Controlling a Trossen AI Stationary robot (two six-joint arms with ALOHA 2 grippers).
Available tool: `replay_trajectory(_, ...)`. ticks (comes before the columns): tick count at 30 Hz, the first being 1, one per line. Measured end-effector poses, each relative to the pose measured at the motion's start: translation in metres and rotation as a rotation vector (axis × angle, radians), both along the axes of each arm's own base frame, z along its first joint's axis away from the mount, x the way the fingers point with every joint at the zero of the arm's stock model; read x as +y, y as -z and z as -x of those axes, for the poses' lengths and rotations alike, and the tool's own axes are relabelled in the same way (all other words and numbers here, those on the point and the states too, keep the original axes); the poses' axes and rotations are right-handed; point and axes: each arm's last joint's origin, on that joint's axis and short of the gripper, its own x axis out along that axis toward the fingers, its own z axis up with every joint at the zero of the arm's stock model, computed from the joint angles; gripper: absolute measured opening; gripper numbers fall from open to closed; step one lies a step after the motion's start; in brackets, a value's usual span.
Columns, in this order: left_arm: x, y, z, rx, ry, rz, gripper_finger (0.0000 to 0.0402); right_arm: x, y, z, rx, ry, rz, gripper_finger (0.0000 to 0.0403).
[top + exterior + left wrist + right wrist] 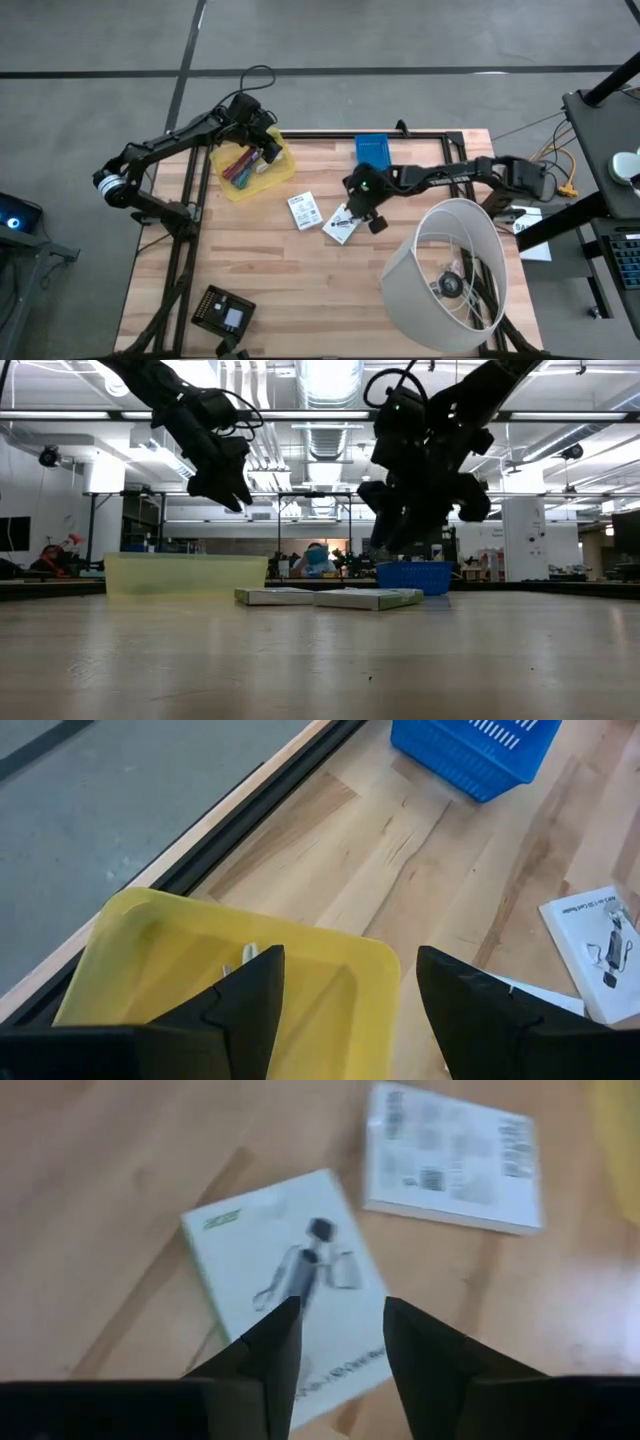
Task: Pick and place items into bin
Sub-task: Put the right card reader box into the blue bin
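The yellow bin [250,168] stands at the table's far left and holds several slim coloured tools [240,166]. My left gripper [345,1010] hovers open over the bin's right part, nothing between its fingers. Two white printed packets lie flat on the wood mid-table: one [303,211] to the left, one [340,225] beside it. My right gripper [342,1350] is open, slanting down just above the second packet [290,1295]. In the low view it [400,540] hangs clear of that packet [368,598].
A blue basket [372,150] stands at the far edge, behind my right gripper. A big white lampshade [450,275] hangs above the table at the near right. A flat black square device [222,310] sits near the front left corner.
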Motion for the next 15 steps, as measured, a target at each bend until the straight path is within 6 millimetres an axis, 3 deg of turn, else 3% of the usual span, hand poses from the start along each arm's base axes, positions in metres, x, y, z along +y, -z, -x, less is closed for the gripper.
replay_trajectory(8, 0.000, 0.001, 0.000, -0.006, -0.016, 0.015, 0.0211, 0.003, 0.025, -0.005, 0.065, -0.102, 0.047, 0.0121)
replay_trajectory(15, 0.000, 0.001, 0.000, -0.005, -0.016, 0.016, 0.0211, 0.005, 0.023, -0.011, 0.042, -0.134, 0.068, 0.0122)
